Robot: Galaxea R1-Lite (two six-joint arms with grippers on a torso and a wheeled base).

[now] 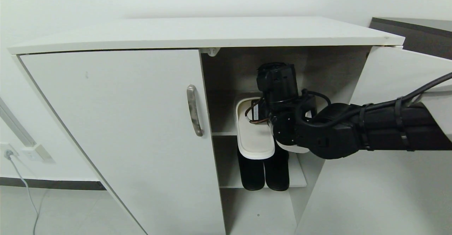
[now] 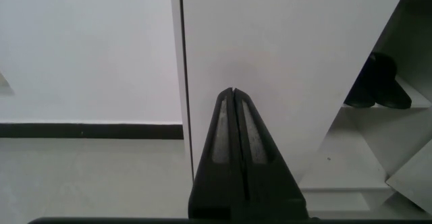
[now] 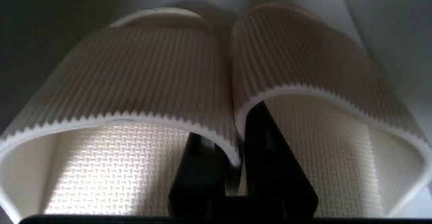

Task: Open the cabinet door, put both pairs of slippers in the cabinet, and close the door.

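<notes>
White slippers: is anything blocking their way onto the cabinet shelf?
Nothing visible does. The right door is swung open, and the right gripper holds the white slippers inside the cabinet, above the black slippers on the lower shelf.

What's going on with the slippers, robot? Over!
Right gripper shut on white slippers, inside cabinet at upper shelf. Left gripper shut, empty, outside closed left door. Black slippers on lower shelf. Right door open, nothing blocking.
</notes>
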